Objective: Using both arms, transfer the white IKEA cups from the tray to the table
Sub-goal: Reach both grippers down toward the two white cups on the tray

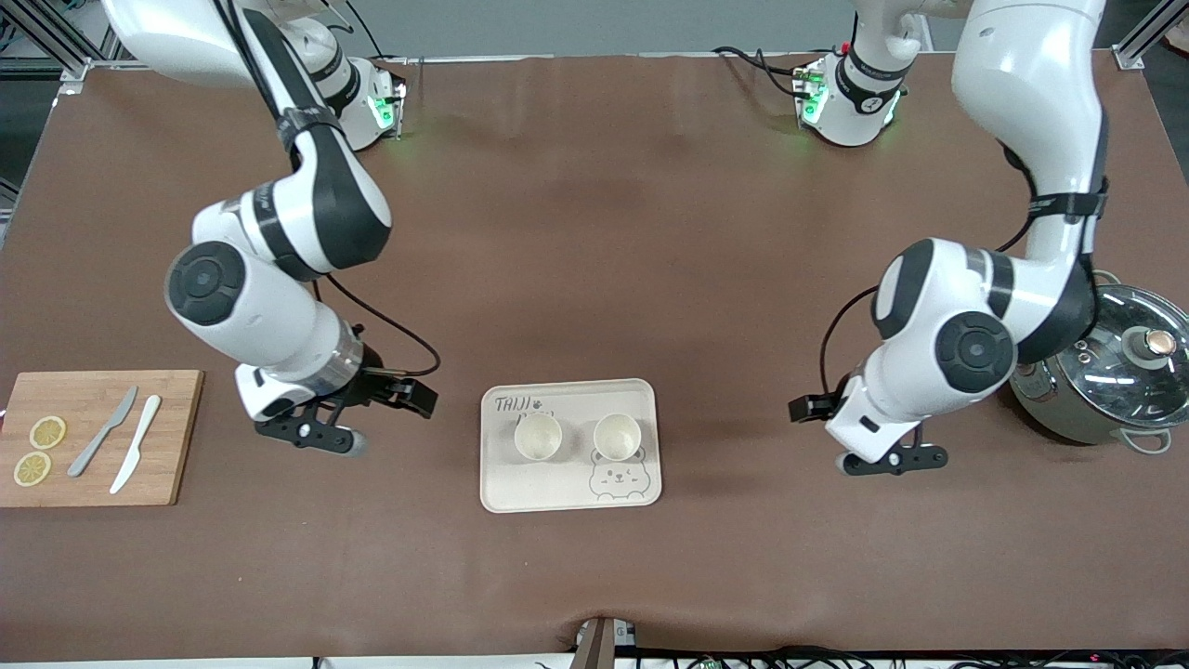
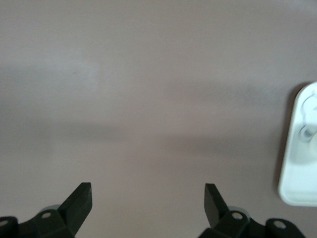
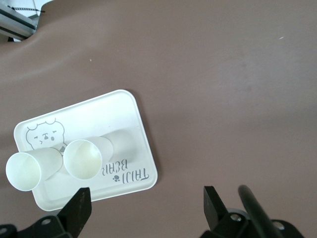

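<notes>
Two white IKEA cups stand upright side by side on the bear-printed tray [image 1: 568,498] at the table's middle: one cup [image 1: 538,436] toward the right arm's end, the other cup [image 1: 617,436] toward the left arm's end. My right gripper [image 1: 314,435] is open and empty, high over the bare table between the tray and the cutting board. My left gripper [image 1: 894,460] is open and empty, well above the table between the tray and the pot. The right wrist view shows its open gripper [image 3: 146,201], the tray [image 3: 99,111] and both cups [image 3: 82,158] [image 3: 24,171]. The left wrist view shows its open gripper [image 2: 147,197] and the tray's edge [image 2: 297,191].
A wooden cutting board [image 1: 172,437] with two lemon slices [image 1: 47,432], a grey knife [image 1: 103,430] and a white knife [image 1: 136,443] lies at the right arm's end. A steel pot with a glass lid [image 1: 1119,372] stands at the left arm's end.
</notes>
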`<state>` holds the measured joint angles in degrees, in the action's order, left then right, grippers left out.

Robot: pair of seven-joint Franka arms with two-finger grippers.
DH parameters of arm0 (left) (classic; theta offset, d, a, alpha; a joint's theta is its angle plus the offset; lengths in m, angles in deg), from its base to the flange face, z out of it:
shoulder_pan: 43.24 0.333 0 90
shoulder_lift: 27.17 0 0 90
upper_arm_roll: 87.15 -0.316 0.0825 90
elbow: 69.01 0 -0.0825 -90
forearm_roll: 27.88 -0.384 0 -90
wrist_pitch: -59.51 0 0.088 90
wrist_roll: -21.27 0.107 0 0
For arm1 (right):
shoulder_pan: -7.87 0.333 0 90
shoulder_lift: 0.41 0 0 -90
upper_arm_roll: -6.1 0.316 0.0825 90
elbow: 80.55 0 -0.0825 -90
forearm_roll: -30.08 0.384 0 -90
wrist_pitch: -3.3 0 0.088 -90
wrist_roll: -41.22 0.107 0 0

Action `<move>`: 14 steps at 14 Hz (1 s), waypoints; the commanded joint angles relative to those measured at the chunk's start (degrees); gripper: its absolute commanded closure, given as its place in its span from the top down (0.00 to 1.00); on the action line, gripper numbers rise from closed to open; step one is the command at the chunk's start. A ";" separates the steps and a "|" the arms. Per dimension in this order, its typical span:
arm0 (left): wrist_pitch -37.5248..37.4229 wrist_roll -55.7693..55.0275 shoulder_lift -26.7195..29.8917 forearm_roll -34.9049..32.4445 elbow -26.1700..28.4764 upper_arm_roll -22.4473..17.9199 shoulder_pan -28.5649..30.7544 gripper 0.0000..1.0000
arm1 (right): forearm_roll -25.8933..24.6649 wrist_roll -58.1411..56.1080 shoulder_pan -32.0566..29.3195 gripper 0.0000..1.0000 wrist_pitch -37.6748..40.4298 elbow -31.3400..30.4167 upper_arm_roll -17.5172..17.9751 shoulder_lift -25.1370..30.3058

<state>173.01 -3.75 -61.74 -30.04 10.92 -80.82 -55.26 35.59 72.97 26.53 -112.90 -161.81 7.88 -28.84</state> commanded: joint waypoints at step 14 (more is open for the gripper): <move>17.45 -24.80 -12.00 0.58 -6.71 -0.97 -13.11 1.00 | -0.68 7.10 6.38 1.00 -14.39 1.63 -0.55 -12.87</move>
<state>189.86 -26.42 -70.97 -30.04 7.88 -80.91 -66.62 35.51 78.95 32.40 -125.97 -161.54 7.65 -39.62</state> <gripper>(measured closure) 0.000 0.000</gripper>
